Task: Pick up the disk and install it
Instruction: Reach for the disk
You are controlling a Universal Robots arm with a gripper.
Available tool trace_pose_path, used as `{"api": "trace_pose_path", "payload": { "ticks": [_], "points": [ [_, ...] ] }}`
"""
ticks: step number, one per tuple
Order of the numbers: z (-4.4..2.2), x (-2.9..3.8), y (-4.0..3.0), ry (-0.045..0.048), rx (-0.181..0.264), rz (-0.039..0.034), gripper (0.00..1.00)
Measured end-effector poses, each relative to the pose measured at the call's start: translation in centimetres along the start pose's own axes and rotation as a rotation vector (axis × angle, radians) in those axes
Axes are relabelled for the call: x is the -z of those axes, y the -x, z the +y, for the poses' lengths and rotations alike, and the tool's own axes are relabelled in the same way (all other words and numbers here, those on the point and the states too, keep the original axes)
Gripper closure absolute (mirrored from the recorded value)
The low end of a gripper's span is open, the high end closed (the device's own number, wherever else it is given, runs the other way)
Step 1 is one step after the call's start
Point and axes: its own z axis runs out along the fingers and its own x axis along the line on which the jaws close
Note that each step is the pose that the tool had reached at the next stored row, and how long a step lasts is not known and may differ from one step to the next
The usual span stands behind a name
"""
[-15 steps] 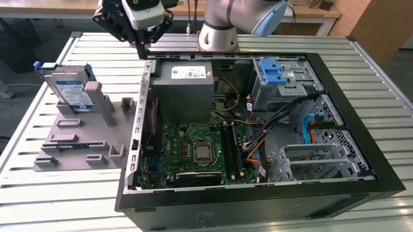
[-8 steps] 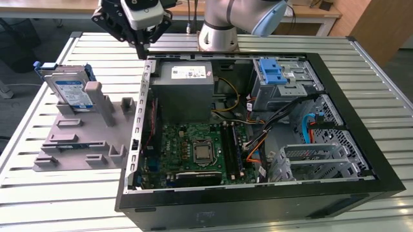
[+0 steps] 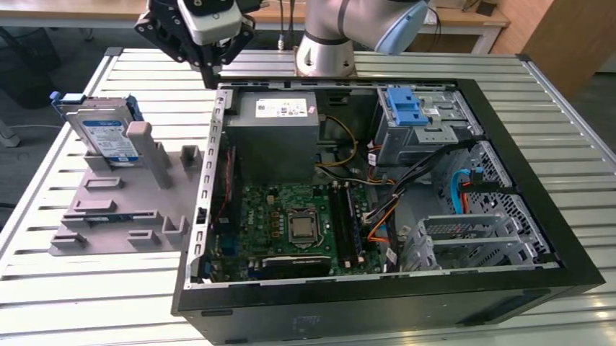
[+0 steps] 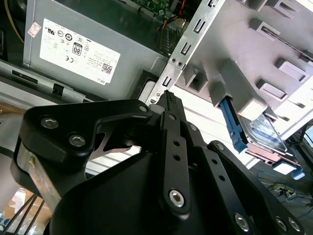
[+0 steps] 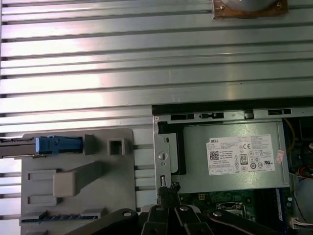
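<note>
The disk [image 3: 103, 135] is a silver hard drive with a white-and-blue label in a blue caddy. It stands on edge, leaning in a slot of the grey holder plate [image 3: 120, 216] at the exterior view's left. The second wrist view shows the disk [image 4: 264, 133] behind a grey post, and the first wrist view shows the disk [image 5: 57, 145] edge-on. My gripper [image 3: 209, 71] hangs above the case's rear left corner, to the right of the disk and apart from it. Its fingertips [image 4: 169, 99] are pressed together with nothing between them, as the gripper [image 5: 168, 190] also appears in the first wrist view.
The open computer case [image 3: 539, 238] lies on a slatted metal table [image 3: 578, 144]. Inside are a grey power supply [image 3: 276, 119], the motherboard [image 3: 298, 223], loose cables and a metal drive bay with a blue latch bracket [image 3: 408, 108]. The arm's base [image 3: 325, 50] stands behind the case.
</note>
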Motion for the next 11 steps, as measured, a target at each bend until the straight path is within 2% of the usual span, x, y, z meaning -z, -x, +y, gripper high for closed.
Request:
{"api": "trace_pose_path", "payload": {
  "ticks": [11],
  "points": [
    [-0.02,-0.03,-0.25,0.0000,0.000,0.0001,0.89]
  ]
}}
